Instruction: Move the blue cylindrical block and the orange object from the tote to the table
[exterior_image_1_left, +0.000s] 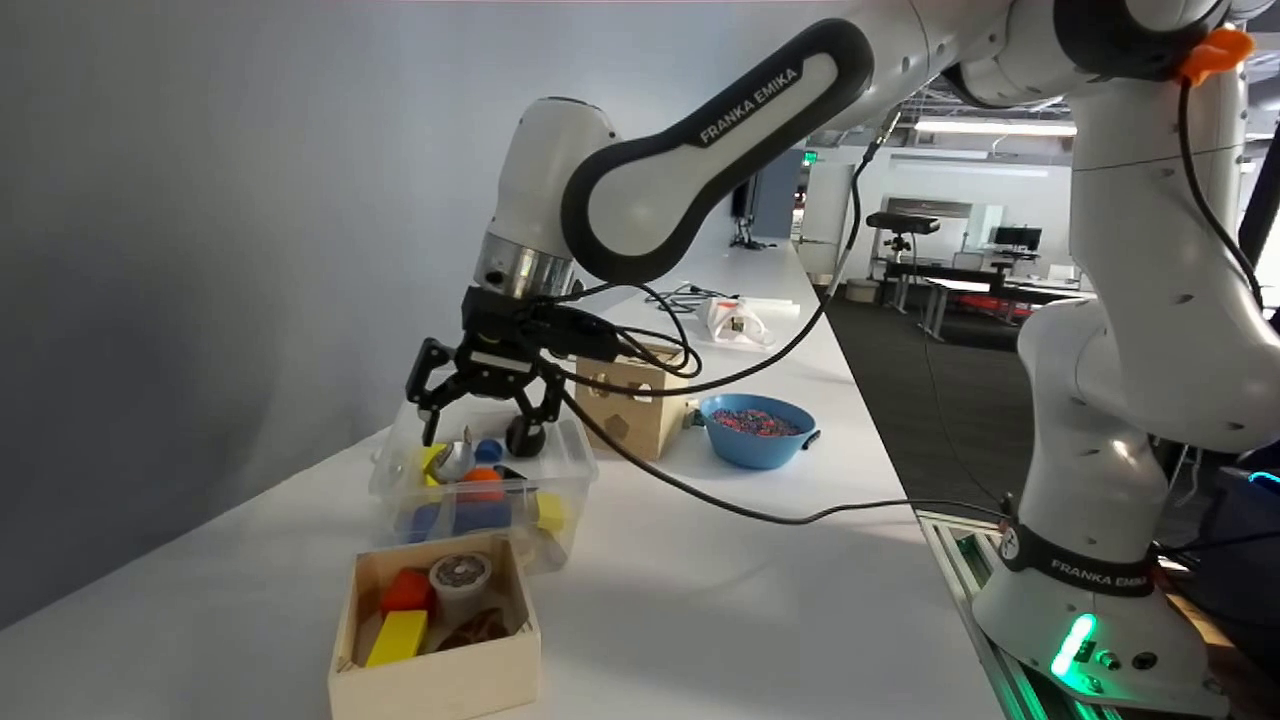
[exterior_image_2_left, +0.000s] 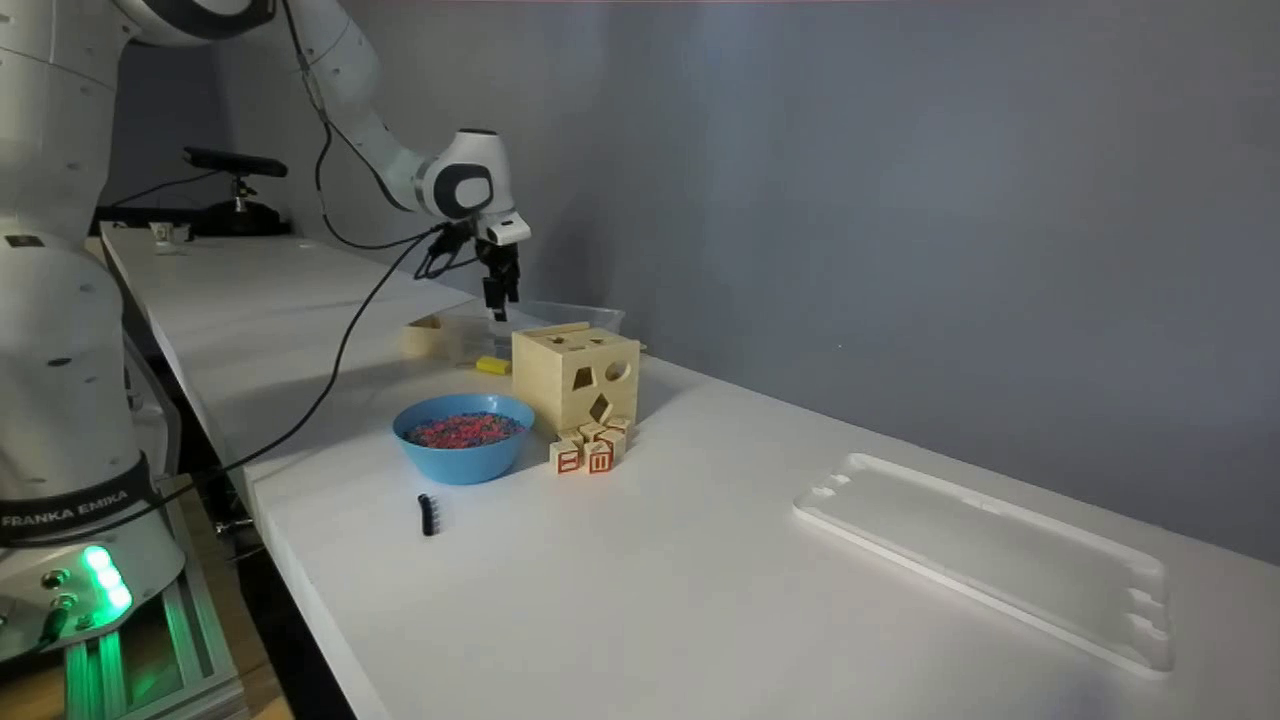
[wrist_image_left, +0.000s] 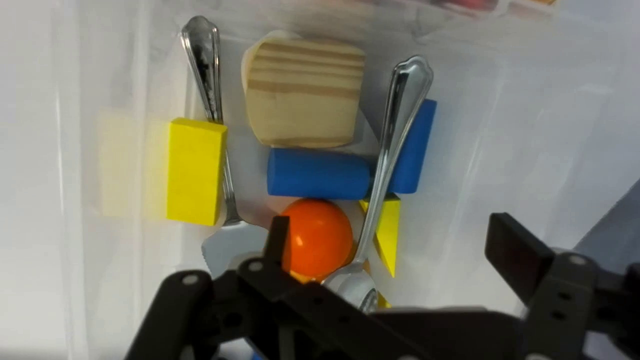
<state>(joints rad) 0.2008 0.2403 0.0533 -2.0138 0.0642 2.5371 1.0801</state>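
The translucent tote (exterior_image_1_left: 585, 480) stands on the white table (exterior_image_1_left: 740, 610); part of it also shows in an exterior view (exterior_image_2_left: 600, 316). In the wrist view, a blue cylindrical block (wrist_image_left: 317, 174) lies on its side in the tote. The orange object (wrist_image_left: 322, 237), a round ball-like piece, lies just below it in the picture and also shows through the tote (exterior_image_1_left: 482, 485). A second blue block (wrist_image_left: 415, 150) lies partly under a spoon. My gripper (exterior_image_1_left: 478, 432) is open and empty over the tote. In the wrist view, one finger of the gripper (wrist_image_left: 392, 245) overlaps the orange object's edge.
Two spoon-like utensils (wrist_image_left: 385, 165), a wooden piece (wrist_image_left: 305, 92) and yellow blocks (wrist_image_left: 196, 172) share the tote. A wooden box (exterior_image_1_left: 435, 690) with blocks stands in front. A wooden shape cube (exterior_image_2_left: 575, 380), blue bowl (exterior_image_2_left: 465, 460) and white lid (exterior_image_2_left: 985, 560) are on the table.
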